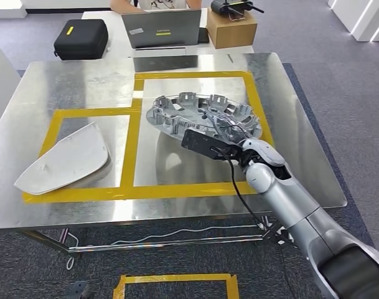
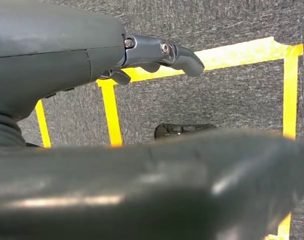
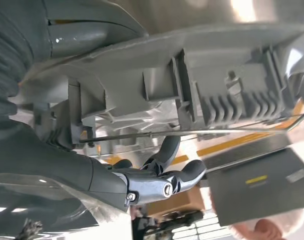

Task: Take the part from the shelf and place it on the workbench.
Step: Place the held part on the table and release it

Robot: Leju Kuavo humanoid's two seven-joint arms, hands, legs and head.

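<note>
Clearly, the grey ribbed round part (image 1: 203,115) was seen held over the metal workbench (image 1: 46,81), inside the larger yellow-taped rectangle (image 1: 260,103) toward the bench's right edge. It was tilted, its right side carried by the right hand (image 1: 224,146) and its left rim low near the tape line dividing the two marked areas; whether that rim touched the surface could not be told. In the right wrist view the part (image 3: 203,75) was shown close up, its ribs and clips pressed between the thick thumb (image 3: 94,20) on one face and the darker fingers (image 3: 169,180) curled under the other, so the hand was closed around it. The palm itself was largely hidden by the part and by a black box at the wrist.

A white curved panel (image 1: 65,159) was lying in the smaller taped area near the bench's left front corner, well apart from the part.

The left hand (image 2: 157,52) was shown hanging over grey carpet marked with yellow floor tape (image 2: 236,52); one finger was extended, nothing was seen in it, and the rest was blocked by a blurred dark mass.

Beyond the far edge, a laptop (image 1: 161,28), a black case (image 1: 81,37) and a cardboard box (image 1: 232,28) were visible, with a seated person (image 1: 149,5) cut off at the top.
</note>
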